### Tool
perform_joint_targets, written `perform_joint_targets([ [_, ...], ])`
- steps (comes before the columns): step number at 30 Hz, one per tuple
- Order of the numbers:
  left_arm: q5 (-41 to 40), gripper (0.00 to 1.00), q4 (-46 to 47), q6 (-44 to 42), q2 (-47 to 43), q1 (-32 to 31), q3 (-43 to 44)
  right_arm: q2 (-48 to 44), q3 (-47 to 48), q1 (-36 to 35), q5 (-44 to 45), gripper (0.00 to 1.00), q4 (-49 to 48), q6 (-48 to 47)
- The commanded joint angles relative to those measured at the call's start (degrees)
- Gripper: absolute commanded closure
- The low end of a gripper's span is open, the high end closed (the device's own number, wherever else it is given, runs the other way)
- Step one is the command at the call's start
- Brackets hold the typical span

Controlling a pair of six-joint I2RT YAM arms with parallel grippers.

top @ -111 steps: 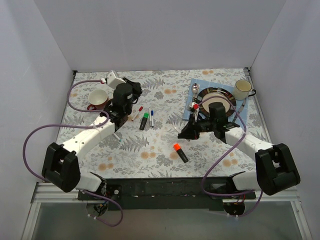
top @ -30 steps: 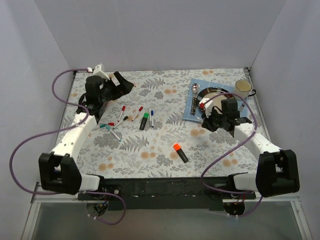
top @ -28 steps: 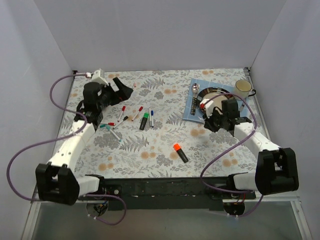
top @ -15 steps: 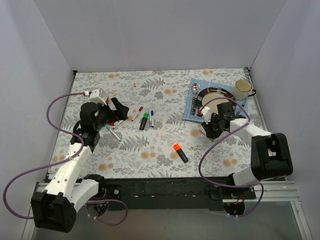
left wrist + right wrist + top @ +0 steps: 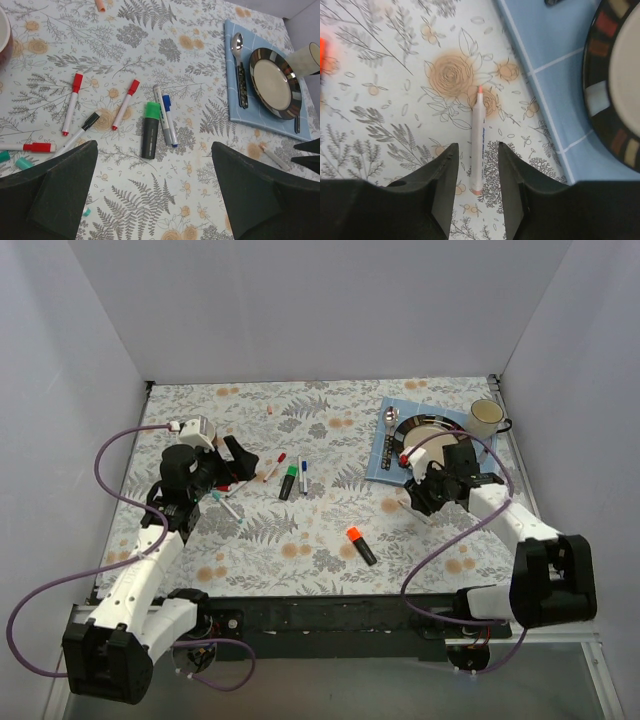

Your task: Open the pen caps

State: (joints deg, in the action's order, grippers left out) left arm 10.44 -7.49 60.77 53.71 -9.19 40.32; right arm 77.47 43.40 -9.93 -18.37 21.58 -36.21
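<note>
Several pens lie in the left wrist view: three red-capped white ones (image 5: 71, 104) (image 5: 125, 103), a green-capped black marker (image 5: 150, 130) and a blue-capped pen (image 5: 168, 119). A teal-capped pen lies partly hidden at the left. My left gripper (image 5: 240, 455) hovers over this group, wide open and holding nothing. An uncapped white pen with an orange tip (image 5: 478, 140) lies flat on the cloth. My right gripper (image 5: 477, 150) straddles it, open, with a gap on each side of the barrel. An orange-capped black marker (image 5: 361, 545) lies near the front.
A striped plate (image 5: 437, 426), a spoon (image 5: 240, 65) and a knife sit on a blue mat (image 5: 555, 45) at the back right, with a cream mug (image 5: 487, 418) beside them. A red cup rim (image 5: 4, 35) shows far left. A small orange cap (image 5: 100, 5) lies at the back.
My right gripper's jaws have spread and let the orange-tipped pen rest on the cloth. The left arm has moved left and toward the front and now hangs over the pens, jaws wide.
</note>
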Motion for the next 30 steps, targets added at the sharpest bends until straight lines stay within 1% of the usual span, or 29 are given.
perform_joint_targets([
  [1, 2.1, 0.05, -1.2, -2.6, 2.5, -0.1, 0.0, -9.3, 1.4, 0.9, -13.2, 0.55, 0.5, -0.4],
  [2, 3.3, 0.09, -1.5, -3.4, 4.5, -0.1, 0.2, -10.3, 1.1, 1.1, -16.8, 0.55, 0.3, -0.6],
  [4, 5.5, 0.14, -2.2, -4.1, 7.1, -0.3, 1.3, -12.1, 0.4, 1.0, -19.8, 0.53, 0.0, -0.6],
  [5, 7.6, 0.18, -2.5, -4.1, 10.1, -0.6, 1.8, -12.3, 0.4, 1.1, -20.2, 0.53, 0.0, -0.6],
  [7, 7.7, 0.20, -4.3, -4.1, 13.6, -3.5, 4.2, -12.3, 0.5, 1.1, -21.0, 0.53, 0.1, -0.5],
  [8, 4.8, 0.20, -5.0, -4.0, 15.2, -5.2, 5.4, -12.1, 1.1, 1.0, -21.1, 0.53, 0.8, -0.4],
  [9, 2.8, 0.20, -6.5, -4.0, 18.8, -9.2, 7.2, -12.0, 1.3, 1.0, -21.3, 0.53, 1.1, -0.3],
  [11, -1.8, 0.20, -8.1, -3.8, 22.9, -12.9, 9.7, -12.2, 1.6, 0.8, -22.1, 0.53, 1.4, -0.2],
  [12, -5.5, 0.20, -9.3, -3.1, 26.7, -14.9, 10.9, -12.4, 1.6, 0.7, -22.1, 0.53, 1.2, -0.1],
  [14, -9.0, 0.22, -10.8, -2.6, 30.9, -16.2, 15.6, -13.1, 1.3, 0.4, -22.2, 0.53, 1.0, 0.0],
  [15, -12.9, 0.23, -11.9, -2.7, 32.7, -17.2, 17.6, -13.3, 1.3, 0.4, -22.1, 0.53, 0.8, 0.0],
  [16, -14.2, 0.24, -12.3, -3.7, 36.7, -17.5, 20.6, -13.6, 1.3, 0.3, -22.1, 0.53, 0.8, 0.1],
  [17, -16.0, 0.26, -12.7, -4.1, 38.6, -18.0, 22.6, -13.7, 1.3, 0.2, -22.1, 0.53, 0.9, 0.1],
  [18, -18.1, 0.32, -14.3, -4.8, 40.9, -18.5, 24.4, -13.7, 1.3, 0.3, -22.0, 0.53, 0.8, 0.1],
  [19, -19.3, 0.33, -15.0, -5.8, 44.7, -18.6, 26.1, -13.8, 1.3, 0.2, -21.8, 0.53, 0.8, 0.1],
  [20, -19.8, 0.34, -16.0, -6.3, 46.8, -18.8, 29.9, -13.8, 1.3, 0.2, -21.9, 0.53, 0.8, 0.2],
  [21, -20.2, 0.37, -17.2, -6.6, 48.5, -19.0, 31.4, -13.8, 1.3, 0.2, -21.9, 0.53, 0.9, 0.2],
  [22, -21.3, 0.41, -17.7, -7.1, 49.8, -19.1, 33.0, -13.9, 1.3, 0.2, -22.0, 0.53, 0.9, 0.2],
  [23, -21.8, 0.42, -18.2, -7.9, 52.3, -19.1, 35.2, -14.0, 1.3, 0.2, -22.1, 0.53, 0.9, 0.2],
  [25, -22.7, 0.48, -19.2, -8.4, 54.0, -19.3, 37.1, -14.2, 1.3, 0.2, -22.0, 0.53, 0.8, 0.3],
  [28, -23.9, 0.53, -20.5, -9.3, 56.1, -19.3, 39.3, -14.5, 1.2, 0.2, -21.9, 0.53, 0.8, 0.3],
  [30, -24.1, 0.55, -21.0, -9.9, 57.4, -19.4, 40.4, -14.6, 1.2, 0.2, -21.9, 0.53, 0.7, 0.3],
])
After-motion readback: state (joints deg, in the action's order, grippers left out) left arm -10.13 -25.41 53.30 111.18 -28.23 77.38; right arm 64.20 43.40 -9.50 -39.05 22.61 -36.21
